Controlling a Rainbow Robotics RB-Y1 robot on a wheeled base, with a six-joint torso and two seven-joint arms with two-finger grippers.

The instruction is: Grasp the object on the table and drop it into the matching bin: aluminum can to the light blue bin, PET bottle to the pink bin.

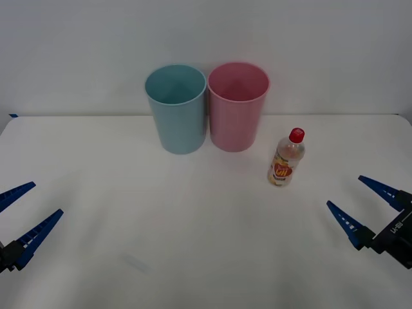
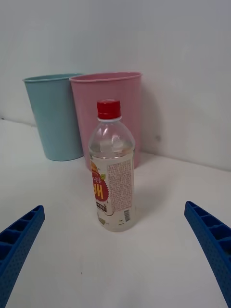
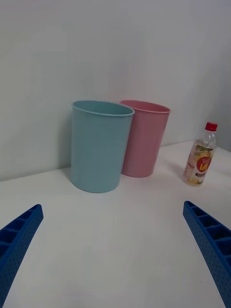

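The left gripper (image 1: 18, 222) and right gripper (image 1: 362, 203) hover well above the table, fingers spread apart, holding nothing. The PET bottle (image 1: 286, 158) stands upright on the table (image 1: 193, 244), just beside the pink bin (image 1: 237, 107).

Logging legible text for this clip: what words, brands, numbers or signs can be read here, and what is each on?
PET bottle label: large yellow lettering on a red badge, not legible as a word; the fine print and barcode are too small to read.
Right claw body: white marking, "RB-Y1".
Pink bin, light blue bin, table: no text.

PET bottle (image 1: 286, 158) stands on table (image 1: 193, 244), right of pink bin (image 1: 237, 107).
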